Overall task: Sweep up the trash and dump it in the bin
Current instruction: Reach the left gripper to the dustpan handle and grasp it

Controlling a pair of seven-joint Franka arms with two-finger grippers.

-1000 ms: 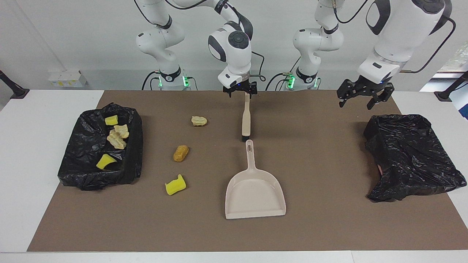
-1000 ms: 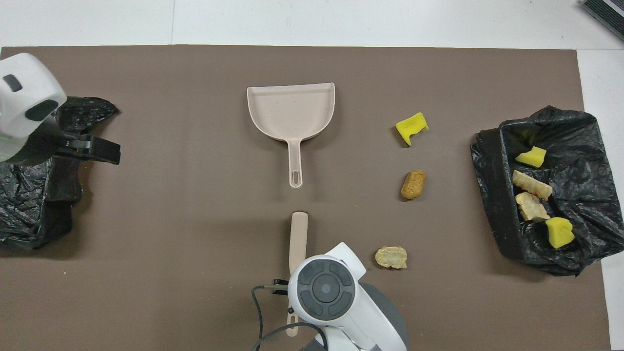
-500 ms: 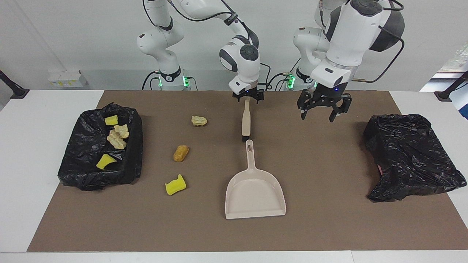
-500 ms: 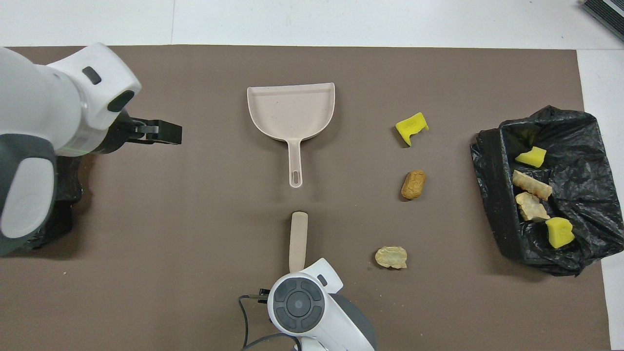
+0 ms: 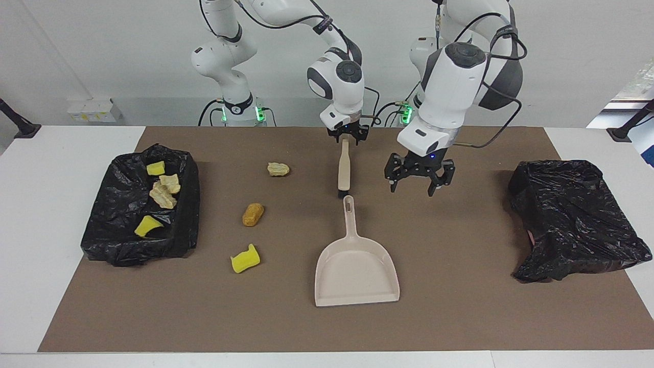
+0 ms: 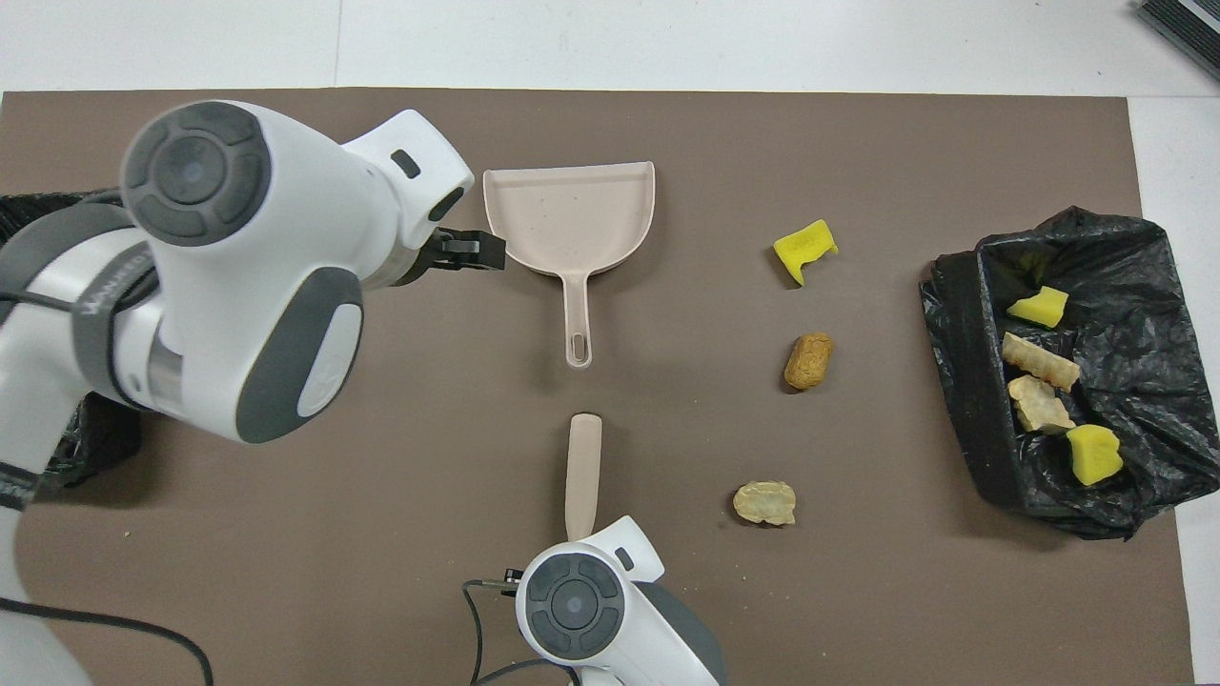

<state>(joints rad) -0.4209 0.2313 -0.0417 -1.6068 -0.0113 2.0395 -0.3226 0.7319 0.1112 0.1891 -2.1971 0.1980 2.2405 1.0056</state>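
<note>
Four pieces of trash lie inside the crumpled black bag-lined bin at the right arm's end of the table: two yellow sponge chunks and two pale beige lumps. Three more sit on the brown mat between that bin and the tools: a pale beige lump nearest the robots, an orange-brown oval lump farther out, and a yellow sponge chunk farthest of the three. By that count the job looks a little past halfway, with three pieces left to sweep and tip. The right gripper sits at the handle end of the beige brush, whose bristled end points toward the handle of the beige dustpan; its fingers appear to be drawing in around the handle, but whether they have a firm hold cannot be told. The brush lies flat on the mat and is not touching the pan. The left gripper, jaws wide and empty, hangs over the mat just beside the dustpan, toward the left arm's end. A second black bag lies heaped at that end, its contents hidden. The pan itself is empty, so a further sweep has not yet begun.
</note>
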